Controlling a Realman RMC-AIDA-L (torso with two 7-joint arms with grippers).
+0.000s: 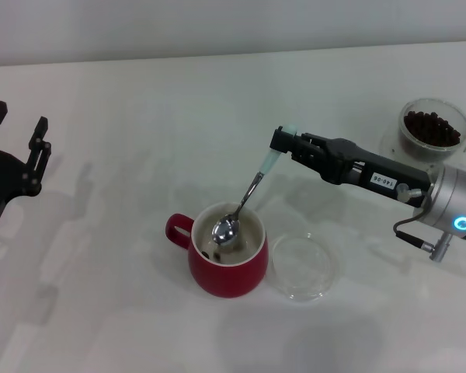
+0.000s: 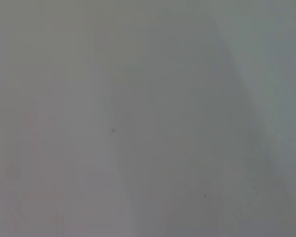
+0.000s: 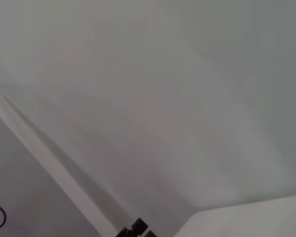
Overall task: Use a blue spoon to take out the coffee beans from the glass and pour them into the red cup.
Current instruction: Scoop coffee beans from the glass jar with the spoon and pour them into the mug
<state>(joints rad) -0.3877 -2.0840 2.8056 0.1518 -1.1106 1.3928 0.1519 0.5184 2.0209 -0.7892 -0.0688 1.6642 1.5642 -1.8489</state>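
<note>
Here, right gripper point(image 1: 283, 143) clamped on the pale-blue handle of the metal-bowled blue spoon point(image 1: 245, 201), stem slanting down toward the robot's left, bowl inside the glossy red cup point(image 1: 227, 259) beside the flat clear glass saucer point(image 1: 304, 266). Well off to the right, past the arm, the small clear glass point(image 1: 432, 128) of dark coffee beans point(image 1: 432, 127). Far left, parked left gripper point(image 1: 17, 132), fingers apart.

One red cup point(image 1: 227, 260), one blue spoon point(image 1: 245, 204), one glass point(image 1: 432, 128) — two grippers.

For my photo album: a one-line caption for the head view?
Right gripper holds the spoon over the red cup.

Clear glass saucer point(image 1: 304, 266) on white table point(image 1: 140, 140), pale wall point(image 1: 217, 23) behind
</note>
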